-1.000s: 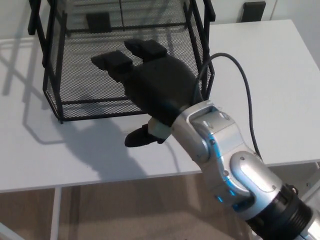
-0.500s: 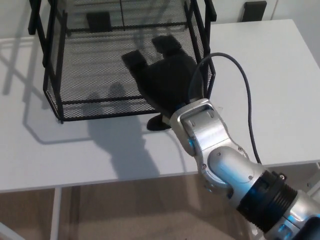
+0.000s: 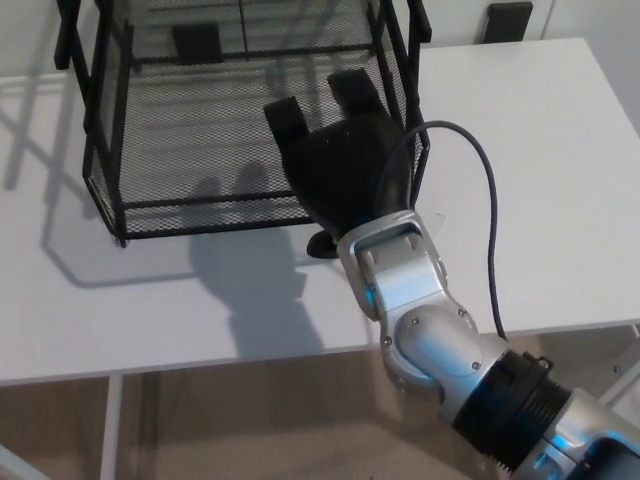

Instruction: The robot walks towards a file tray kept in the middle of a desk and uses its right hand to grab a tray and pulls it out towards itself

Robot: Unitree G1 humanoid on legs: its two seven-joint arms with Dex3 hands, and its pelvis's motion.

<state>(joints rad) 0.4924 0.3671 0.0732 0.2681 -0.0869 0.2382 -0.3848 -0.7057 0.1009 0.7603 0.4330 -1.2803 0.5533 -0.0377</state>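
Note:
A black wire-mesh file tray (image 3: 190,130) stands on the white desk (image 3: 560,150), its open front facing me. My right hand (image 3: 340,165) hovers over the tray's front right corner, palm down. Its two fingers (image 3: 290,120) are spread apart over the bottom mesh shelf, and the thumb (image 3: 320,245) hangs below the front rail near the desk top. Nothing is held in the hand. My left hand does not show.
The desk's front edge (image 3: 200,365) runs across the lower part of the view, with brown floor below. A black cable (image 3: 490,200) loops from my right forearm over the desk. Dark blocks show at the desk's back edge.
My right hand has swung to the right and turned, from over the middle of the tray's front to its front right corner. The forearm has dropped lower. The tray has not moved.

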